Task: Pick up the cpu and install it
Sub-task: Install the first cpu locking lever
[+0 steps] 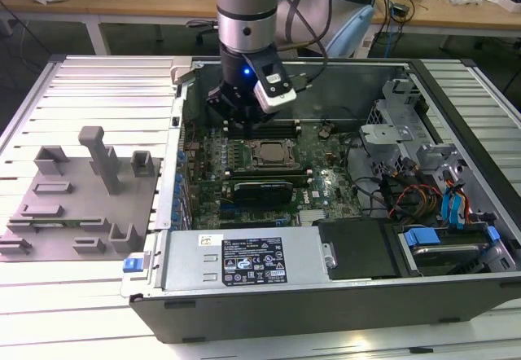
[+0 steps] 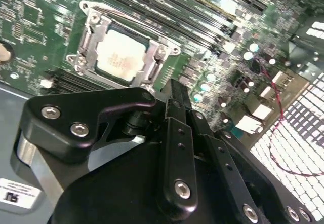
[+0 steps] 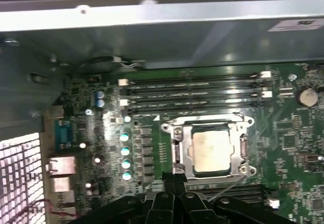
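Silvery cpu (image 3: 211, 152) lying in socket frame (image 3: 178, 148), black hand (image 2: 174, 93) nearby, clenched empty, partly cropped.

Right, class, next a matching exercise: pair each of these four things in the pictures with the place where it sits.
Things:
1. silvery square cpu chip
2. grey plastic fixture block
3. grey metal box with a white label
4. black robot hand

Places:
A. on the slatted table, at the exterior view's left of the computer case
B. hanging over the green motherboard
C. seated in the metal-rimmed socket frame
D. inside the case, along the edge nearest the exterior camera

Pairs: 1-C, 2-A, 3-D, 4-B.
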Motion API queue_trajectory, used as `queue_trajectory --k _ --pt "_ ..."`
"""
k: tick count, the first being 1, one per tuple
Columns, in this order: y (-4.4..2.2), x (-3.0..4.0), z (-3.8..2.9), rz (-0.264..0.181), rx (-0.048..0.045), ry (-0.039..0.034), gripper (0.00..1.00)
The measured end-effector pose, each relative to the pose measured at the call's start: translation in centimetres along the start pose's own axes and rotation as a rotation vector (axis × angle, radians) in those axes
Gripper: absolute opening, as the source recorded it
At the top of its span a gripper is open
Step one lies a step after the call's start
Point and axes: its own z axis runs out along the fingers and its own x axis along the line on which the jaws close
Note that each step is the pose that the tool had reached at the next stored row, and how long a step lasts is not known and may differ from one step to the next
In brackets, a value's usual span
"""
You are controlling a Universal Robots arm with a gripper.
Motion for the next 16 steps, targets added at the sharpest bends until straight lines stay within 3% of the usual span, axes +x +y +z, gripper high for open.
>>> queue_trajectory --k 3,7,10,14,16 --pt "-0.04 0.55 -0.02 0.001 -0.0001 0.0000 0.11" --pt "-0.05 0.68 -0.03 0.001 -0.0010 0.0003 0.11" --pt "-0.05 0.79 -0.03 0.002 -0.0252 0.0016 0.11" --pt "-0.06 0.96 -0.04 0.004 -0.0827 0.0054 0.11" --pt "-0.07 1.03 -0.04 0.005 -0.1193 0.0077 0.11"
